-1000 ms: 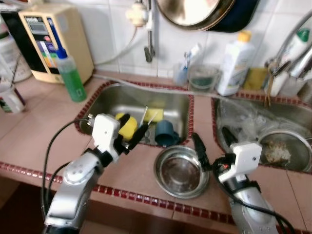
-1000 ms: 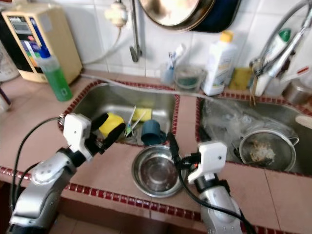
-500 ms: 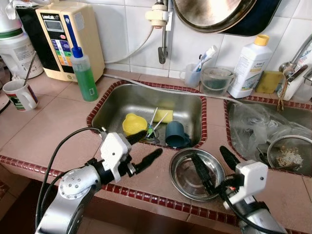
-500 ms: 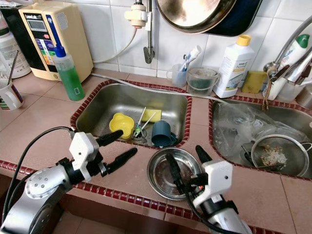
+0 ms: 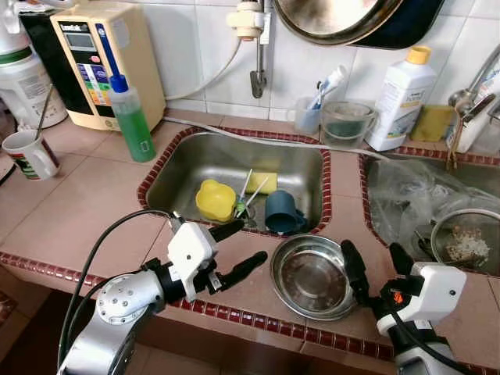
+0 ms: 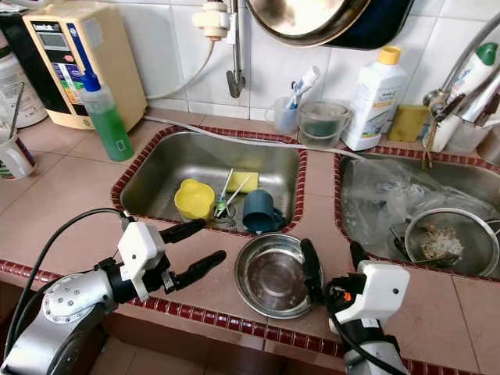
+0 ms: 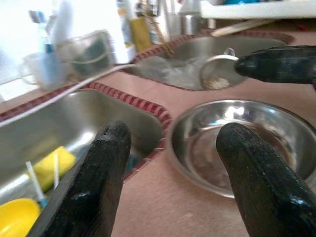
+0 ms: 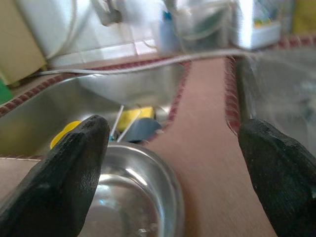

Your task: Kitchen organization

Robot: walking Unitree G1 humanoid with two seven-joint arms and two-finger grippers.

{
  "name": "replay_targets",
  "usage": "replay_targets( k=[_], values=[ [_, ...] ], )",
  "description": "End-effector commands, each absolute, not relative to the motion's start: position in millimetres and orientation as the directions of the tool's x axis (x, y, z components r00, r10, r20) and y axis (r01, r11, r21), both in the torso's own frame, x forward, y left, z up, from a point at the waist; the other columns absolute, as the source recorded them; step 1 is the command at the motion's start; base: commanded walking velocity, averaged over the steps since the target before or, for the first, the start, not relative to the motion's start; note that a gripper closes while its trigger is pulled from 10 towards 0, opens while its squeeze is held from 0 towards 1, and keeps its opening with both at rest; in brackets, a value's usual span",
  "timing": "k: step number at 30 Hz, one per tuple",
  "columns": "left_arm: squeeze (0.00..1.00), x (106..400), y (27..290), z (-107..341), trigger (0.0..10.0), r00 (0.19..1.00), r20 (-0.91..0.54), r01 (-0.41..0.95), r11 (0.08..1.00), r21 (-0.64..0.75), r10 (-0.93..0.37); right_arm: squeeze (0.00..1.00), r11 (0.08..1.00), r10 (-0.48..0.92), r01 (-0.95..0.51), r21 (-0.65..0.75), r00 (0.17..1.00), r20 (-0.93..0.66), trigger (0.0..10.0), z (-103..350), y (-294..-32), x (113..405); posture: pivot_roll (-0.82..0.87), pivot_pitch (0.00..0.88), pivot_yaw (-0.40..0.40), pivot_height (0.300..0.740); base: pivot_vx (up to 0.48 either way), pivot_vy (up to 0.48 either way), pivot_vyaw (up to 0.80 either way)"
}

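Round stainless steel bowl (image 5: 312, 276), shiny, shallow, sits on the pink tiled counter (image 5: 70, 211) in front of the strip between two steel sinks. Left gripper (image 5: 238, 248) spread wide, empty, over the counter just left of the bowl. Right gripper (image 5: 373, 266) also spread wide, one finger at the bowl's right rim, contact not certain. Left sink (image 5: 187, 160) holds a yellow plastic cup (image 5: 216, 200), a dark teal mug (image 5: 283, 213) and a yellow sponge (image 5: 261, 182). Right sink: crumpled clear plastic (image 5: 406, 195), a mesh strainer (image 5: 467, 242) with scraps. Green soap bottle (image 5: 131, 119), white mug (image 5: 30, 155), white bottle (image 5: 401, 99) along the edges.
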State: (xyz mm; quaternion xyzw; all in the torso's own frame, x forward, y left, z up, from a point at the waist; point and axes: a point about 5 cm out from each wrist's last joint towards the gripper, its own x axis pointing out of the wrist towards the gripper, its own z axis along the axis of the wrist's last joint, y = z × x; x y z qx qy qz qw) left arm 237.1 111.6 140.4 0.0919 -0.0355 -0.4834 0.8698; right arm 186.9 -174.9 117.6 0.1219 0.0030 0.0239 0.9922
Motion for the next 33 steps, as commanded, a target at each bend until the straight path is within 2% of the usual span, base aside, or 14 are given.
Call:
replay_targets(
  k=[1, 10, 18, 33],
  values=[
    [0.0, 236, 108, 145, 10.0, 0.5, -0.041, 0.847, 0.479, 0.229, -0.865, 0.0, 0.962, 0.031, -0.025, 0.272, 0.999, -0.02, 10.0, 117, -178, 187, -0.23, 0.048, 0.043, 0.74, 0.0, 0.0, 0.0],
    [0.0, 234, 99, 144, 10.0, 0.467, -0.061, 0.87, 0.445, 0.213, -0.882, 0.0, 0.955, 0.077, -0.044, 0.294, 0.992, -0.102, 10.0, 104, -178, 197, -0.23, 0.032, 0.042, 0.74, 0.0, 0.0, 0.0],
    [0.0, 231, 96, 145, 10.0, 0.457, -0.06, 0.874, 0.436, 0.213, -0.888, 0.0, 0.935, 0.19, -0.145, 0.324, 0.975, -0.112, 9.9, 108, -183, 217, -0.23, 0.043, 0.039, 0.74, 0.0, 0.0, 0.0],
    [0.0, 231, 96, 145, 10.0, 0.457, -0.059, 0.874, 0.436, 0.212, -0.887, 0.0, 0.933, 0.197, -0.153, 0.326, 0.975, -0.105, 10.0, 109, -183, 219, -0.23, 0.045, 0.039, 0.74, 0.0, 0.0, 0.0]
  ],
)
